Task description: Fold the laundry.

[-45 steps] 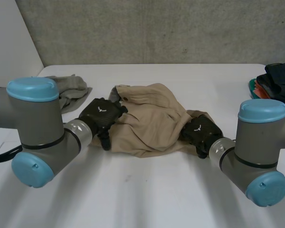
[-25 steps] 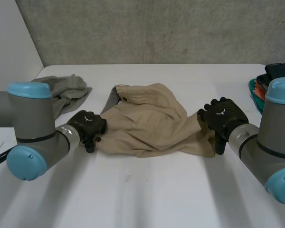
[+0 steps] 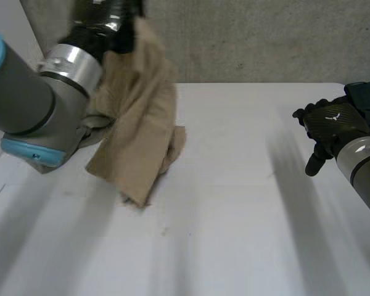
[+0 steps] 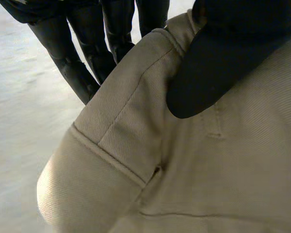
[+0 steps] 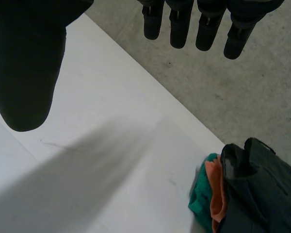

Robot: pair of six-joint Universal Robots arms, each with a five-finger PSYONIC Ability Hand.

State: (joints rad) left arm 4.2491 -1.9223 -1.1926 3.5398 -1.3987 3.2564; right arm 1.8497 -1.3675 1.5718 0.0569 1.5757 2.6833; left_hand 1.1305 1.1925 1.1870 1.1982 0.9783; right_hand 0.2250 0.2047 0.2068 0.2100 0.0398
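Table: the white table [image 3: 222, 246] fills the lower frame.
Right hand: the right hand [image 3: 330, 123] is at the right edge, fingers straight and apart, holding nothing, well apart from the garment.
Tan garment: the tan garment [image 3: 142, 123] hangs at upper left, bunched, its lower end touching the table.
Left hand: the left hand [image 3: 108, 15] is raised at top left, its thumb [image 4: 223, 63] clamping a seamed edge.
Clothes pile: the clothes pile [image 3: 364, 98] sits at the far right edge.
Progress: early, by my judgement. No fold is visible, and spreading flat and every fold remain.
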